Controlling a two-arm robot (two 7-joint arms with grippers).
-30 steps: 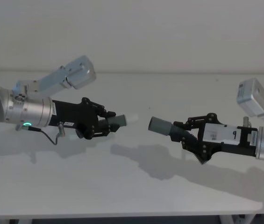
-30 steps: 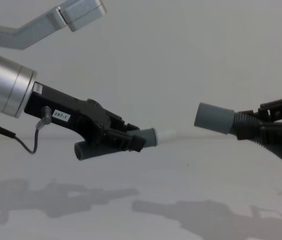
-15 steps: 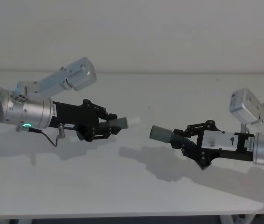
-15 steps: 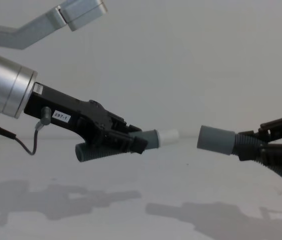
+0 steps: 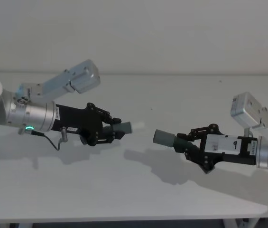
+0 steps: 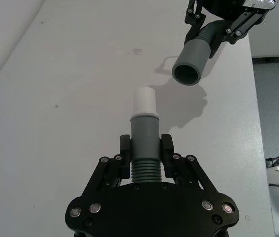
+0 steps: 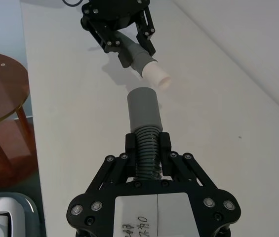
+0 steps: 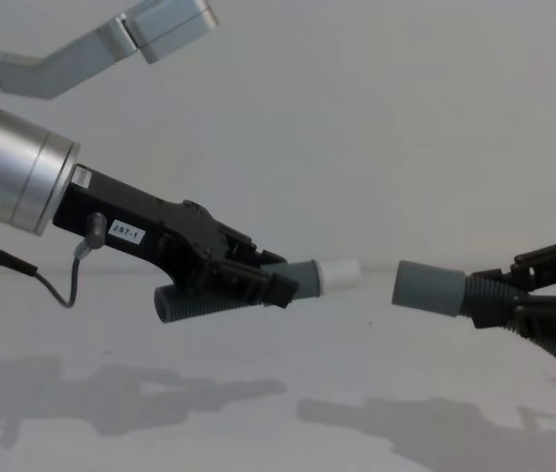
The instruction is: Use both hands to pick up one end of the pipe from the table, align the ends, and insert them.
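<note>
My left gripper is shut on one ribbed dark grey pipe piece, held above the white table. Its grey cuff ends in a white tip that points right. My right gripper is shut on the other ribbed piece, and its wider plain grey cuff points left. The two ends face each other across a small gap, nearly level, not touching. In the left wrist view the white tip points toward the open mouth of the cuff. In the right wrist view the cuff sits just short of the tip.
Shadows of both arms fall on the table under the pipe pieces. The table's front edge runs along the bottom of the head view. A round brown wooden stool stands beyond the table's side edge.
The right gripper has come down with its pipe piece, bringing the cuff level with the white tip. The left gripper has shifted slightly right and down. Both grips are unchanged.
</note>
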